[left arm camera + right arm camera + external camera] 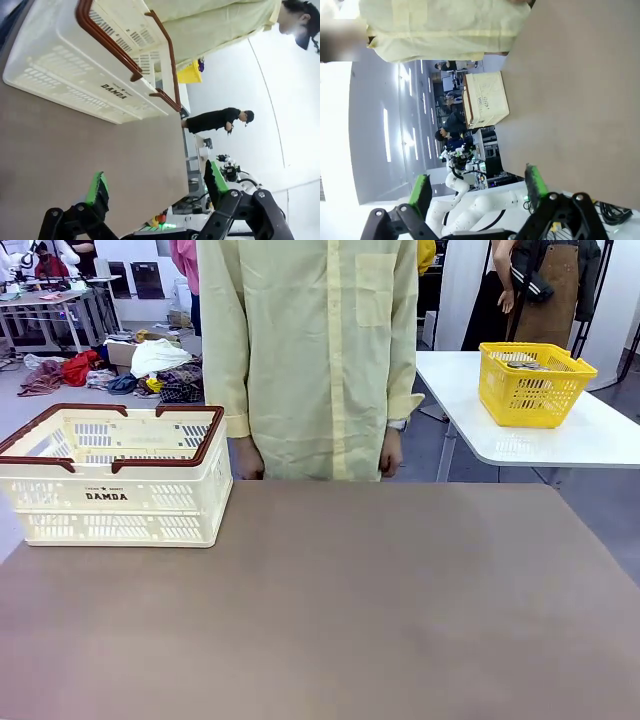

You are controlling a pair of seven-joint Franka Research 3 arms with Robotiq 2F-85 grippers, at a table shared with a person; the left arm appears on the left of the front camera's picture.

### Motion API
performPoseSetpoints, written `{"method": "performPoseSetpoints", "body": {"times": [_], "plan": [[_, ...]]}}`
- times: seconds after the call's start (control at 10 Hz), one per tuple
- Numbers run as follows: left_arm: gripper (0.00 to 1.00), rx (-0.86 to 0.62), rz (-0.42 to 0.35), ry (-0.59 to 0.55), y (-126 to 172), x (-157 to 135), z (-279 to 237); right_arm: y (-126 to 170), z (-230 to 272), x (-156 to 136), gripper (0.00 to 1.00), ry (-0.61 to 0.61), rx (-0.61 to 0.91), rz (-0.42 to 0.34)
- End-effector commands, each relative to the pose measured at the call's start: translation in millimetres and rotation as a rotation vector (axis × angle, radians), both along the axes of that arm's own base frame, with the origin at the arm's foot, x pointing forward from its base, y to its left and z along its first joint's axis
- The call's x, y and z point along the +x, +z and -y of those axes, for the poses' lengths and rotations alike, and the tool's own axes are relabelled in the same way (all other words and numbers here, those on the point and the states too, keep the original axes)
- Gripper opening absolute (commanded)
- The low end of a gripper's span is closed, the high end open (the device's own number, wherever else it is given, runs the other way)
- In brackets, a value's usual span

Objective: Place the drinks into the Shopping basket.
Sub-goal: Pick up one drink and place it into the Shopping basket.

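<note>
Well, from the front I see the shopping basket [150,498] sitting at the far left of the tabletop [350,610], with the person [310,350] standing close behind the far edge. A sweep towards the basket could clip its near wall or stray too near that person. On the left wrist, my left gripper [156,180] stands wide apart and holds nothing, with the basket ahead; a low approach might shove it. On the right wrist, my right gripper [479,182] is likewise apart and empty, well away from the basket, so a long cross-reach risks tangling the arms.
</note>
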State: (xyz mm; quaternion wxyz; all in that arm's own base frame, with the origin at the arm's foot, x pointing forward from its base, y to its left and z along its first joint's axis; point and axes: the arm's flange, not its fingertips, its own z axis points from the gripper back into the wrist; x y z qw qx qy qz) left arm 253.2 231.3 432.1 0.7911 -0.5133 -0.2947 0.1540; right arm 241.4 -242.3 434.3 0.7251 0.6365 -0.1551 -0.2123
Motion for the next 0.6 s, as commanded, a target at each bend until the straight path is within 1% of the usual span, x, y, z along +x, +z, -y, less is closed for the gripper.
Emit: {"method": "performPoseSetpoints", "body": {"times": [0.0, 0.5], "plan": [[1.00, 0.012, 0.014, -0.024, 7.6, -4.2, 2.2, 9.4, 4.1, -6.2, 1.00, 0.027, 0.002, 0.028], [1.00, 0.012, 0.014, -0.024, 7.6, -4.2, 2.2, 9.4, 4.1, -6.2, 1.00, 0.027, 0.002, 0.028]]}}
